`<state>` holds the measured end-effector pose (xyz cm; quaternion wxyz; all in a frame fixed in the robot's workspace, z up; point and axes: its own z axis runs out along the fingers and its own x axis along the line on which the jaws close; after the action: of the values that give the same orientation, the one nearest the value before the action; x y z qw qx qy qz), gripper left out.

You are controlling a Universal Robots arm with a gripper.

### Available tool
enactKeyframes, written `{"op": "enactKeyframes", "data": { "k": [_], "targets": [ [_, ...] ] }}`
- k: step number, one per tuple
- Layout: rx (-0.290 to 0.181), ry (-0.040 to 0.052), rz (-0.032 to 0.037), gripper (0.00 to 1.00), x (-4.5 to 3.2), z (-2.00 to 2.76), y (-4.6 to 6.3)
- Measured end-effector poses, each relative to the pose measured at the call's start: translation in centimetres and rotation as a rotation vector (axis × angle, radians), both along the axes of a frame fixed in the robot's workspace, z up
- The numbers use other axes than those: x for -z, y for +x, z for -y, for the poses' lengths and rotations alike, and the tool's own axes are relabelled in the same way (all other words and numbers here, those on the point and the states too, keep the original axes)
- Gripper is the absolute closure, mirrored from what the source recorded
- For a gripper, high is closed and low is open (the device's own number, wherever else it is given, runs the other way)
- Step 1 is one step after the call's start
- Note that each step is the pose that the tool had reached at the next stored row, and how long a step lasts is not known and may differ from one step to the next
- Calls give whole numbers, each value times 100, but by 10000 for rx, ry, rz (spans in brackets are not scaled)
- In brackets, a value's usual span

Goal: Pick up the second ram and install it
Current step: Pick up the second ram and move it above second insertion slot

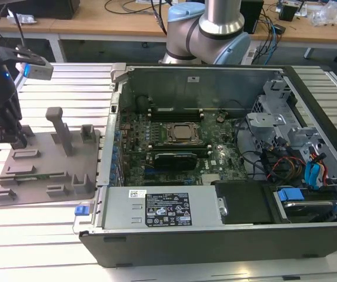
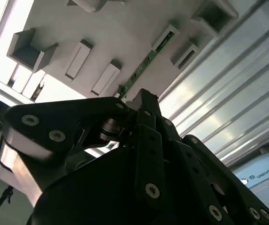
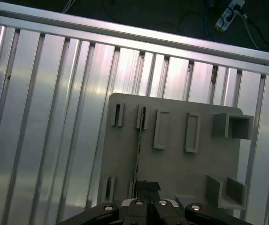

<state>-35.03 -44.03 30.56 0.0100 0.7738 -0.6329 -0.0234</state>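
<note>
Cannot tell how far the pincer (image 3: 147, 186) is open, nor whether it grips anything. Poised low over the grey tray (image 3: 181, 164) on the counter (image 3: 54, 117). Just beneath its tip, one end of the second ram (image 3: 139, 140), on edge in the tray's slots, stretching away.

Thin green second ram (image 2: 147, 61) stands edgewise in the grey tray (image 2: 139, 18)

Grey plastic holder tray (image 1: 44, 176) on slatted metal counter (image 1: 39, 235), at exterior view's left. Open black computer case (image 1: 215, 241) just beside it, on exterior view's right. Long thin green ram stick (image 3: 138, 150) on edge in tray slots. Black pincer (image 1: 3, 138) over tray's outer end.
</note>
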Motion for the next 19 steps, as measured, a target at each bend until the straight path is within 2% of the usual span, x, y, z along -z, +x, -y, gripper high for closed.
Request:
{"op": "enactKeyframes", "data": {
  "k": [2,5,8,12,15,17,19],
  "targets": [
    [-348,-1,-1,90,0,0,0],
    [-1392,0,0,90,1,0,0],
    [-2244,0,-1,90,1,0,0],
    [-2299,-1,-1,89,1,0,0],
    [-2308,-1,-1,70,1,0,0],
    [-2310,-1,0,70,1,0,0],
    [-2006,-4,-1,70,2,-1,0]
  ]
}}
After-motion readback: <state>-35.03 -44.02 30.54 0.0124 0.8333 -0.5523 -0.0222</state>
